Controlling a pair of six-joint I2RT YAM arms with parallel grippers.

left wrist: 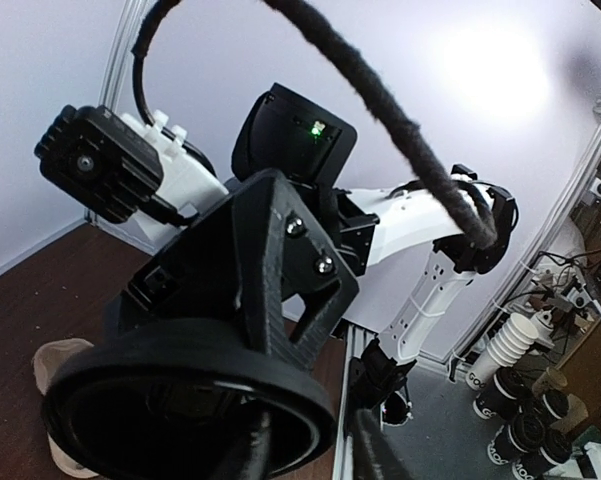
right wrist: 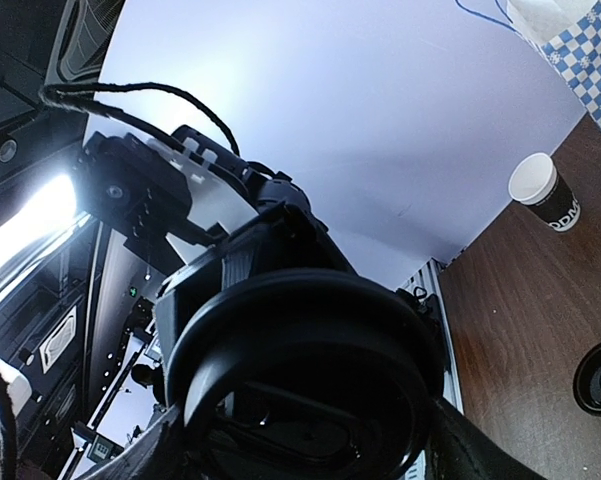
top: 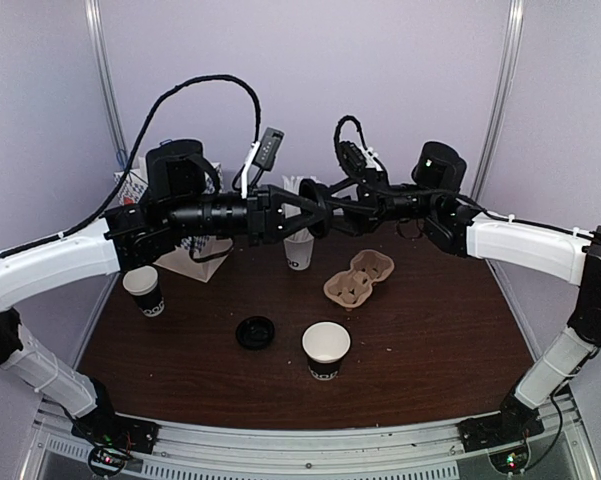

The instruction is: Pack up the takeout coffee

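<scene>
No lidded takeout coffee stands on the table. A black plastic lid (top: 321, 208) hangs in the air at the back centre, between my two grippers, which meet tip to tip. My right gripper (top: 338, 210) has a finger on each side of the lid (right wrist: 300, 390) and is shut across it. My left gripper (top: 305, 212) straddles the lid's rim (left wrist: 180, 400) with its fingers loosened, a gap showing beside the rim. Two lidless black cups with white rims stand on the table, one at the front centre (top: 325, 350) and one at the left (top: 143, 290).
A second black lid (top: 255, 332) lies flat on the brown table (top: 430, 340). A cardboard cup carrier (top: 358, 278) sits right of centre. A pale cup (top: 298, 250) stands under the grippers. A blue-checked white bag (top: 195, 252) is at the back left.
</scene>
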